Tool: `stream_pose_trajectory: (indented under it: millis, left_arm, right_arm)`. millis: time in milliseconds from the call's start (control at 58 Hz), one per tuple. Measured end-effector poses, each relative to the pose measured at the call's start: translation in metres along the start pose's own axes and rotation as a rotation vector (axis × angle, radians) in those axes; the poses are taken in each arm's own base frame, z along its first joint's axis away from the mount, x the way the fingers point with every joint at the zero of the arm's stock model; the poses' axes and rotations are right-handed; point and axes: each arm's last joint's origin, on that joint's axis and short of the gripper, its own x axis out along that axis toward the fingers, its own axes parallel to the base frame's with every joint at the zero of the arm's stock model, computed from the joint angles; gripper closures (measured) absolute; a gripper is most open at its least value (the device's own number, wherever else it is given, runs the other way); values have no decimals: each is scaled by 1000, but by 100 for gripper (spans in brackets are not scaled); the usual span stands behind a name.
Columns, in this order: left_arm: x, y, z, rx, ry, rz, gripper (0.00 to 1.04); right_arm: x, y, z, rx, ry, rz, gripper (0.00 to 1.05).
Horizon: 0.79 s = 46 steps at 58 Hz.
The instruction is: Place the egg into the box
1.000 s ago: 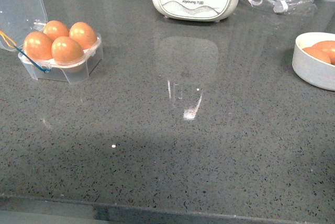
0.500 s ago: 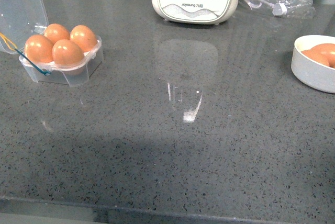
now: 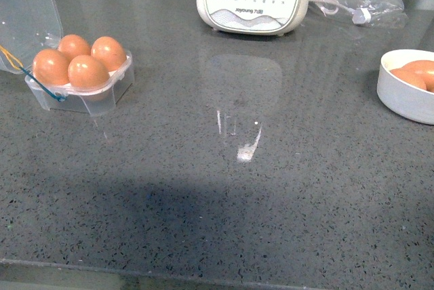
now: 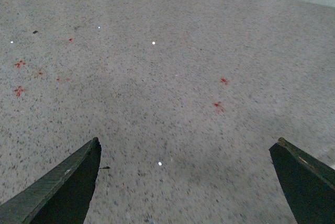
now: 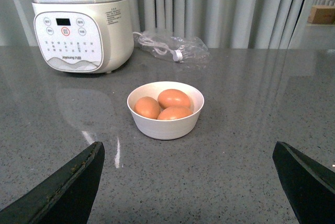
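Left gripper (image 4: 187, 143): jaws spread wide, nothing between them, looking down on bare speckled tabletop (image 4: 157, 77) with a few red flecks. Right gripper (image 5: 188, 145): likewise wide apart and empty, facing the white bowl (image 5: 165, 127), which holds three eggs (image 5: 172, 99). Neither arm shows in the front view.

Box (image 3: 102, 99): far left of the tabletop, well apart from the bowl on the far right. Clear lid (image 3: 30, 5) stands up and back on its hinge. Four brown eggs (image 3: 88, 72) are seated, one per cell as far as I can tell; no free cell visible. Yellow and blue elastic loops (image 3: 41, 83) hang at the box's left side.

Judgement: filling looks done, or as near as the cells allow.

Risks from here:
- Fetching another egg from the bowl. There is nowhere to set it, and pressing it onto the seated ones could crack a shell.
- The three in the bowl lie touching. Jaws closing on one may shove its neighbours or skid the bowl.
- The box looks thin and light, and its eggs ride high above the rim. A nudge from my left gripper could slide or tip it.
- The lid is unfastened. If closing is wanted, the loops could snag the gripper and drag the box along.
- The tabletop is glossy, so reflections may mislead my depth reading.
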Motion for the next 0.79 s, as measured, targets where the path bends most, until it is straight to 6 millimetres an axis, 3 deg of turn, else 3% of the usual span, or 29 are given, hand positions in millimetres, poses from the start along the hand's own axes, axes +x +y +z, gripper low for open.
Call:
stream_pose_trajectory:
  millis: [190, 345, 604, 793]
  left_arm:
    - [28, 1, 2, 10, 15, 7, 7]
    - [32, -5, -1, 12, 23, -10, 7]
    - [18, -37, 4, 17, 3, -124, 7]
    - [-5, -67, 6, 31, 16, -241, 7]
  right_arm:
    - [0, 0, 0, 0, 0, 0, 7]
    - [0, 0, 0, 0, 0, 0, 7]
    - [0, 0, 0, 0, 0, 0, 7]
    - [0, 0, 0, 0, 0, 0, 7]
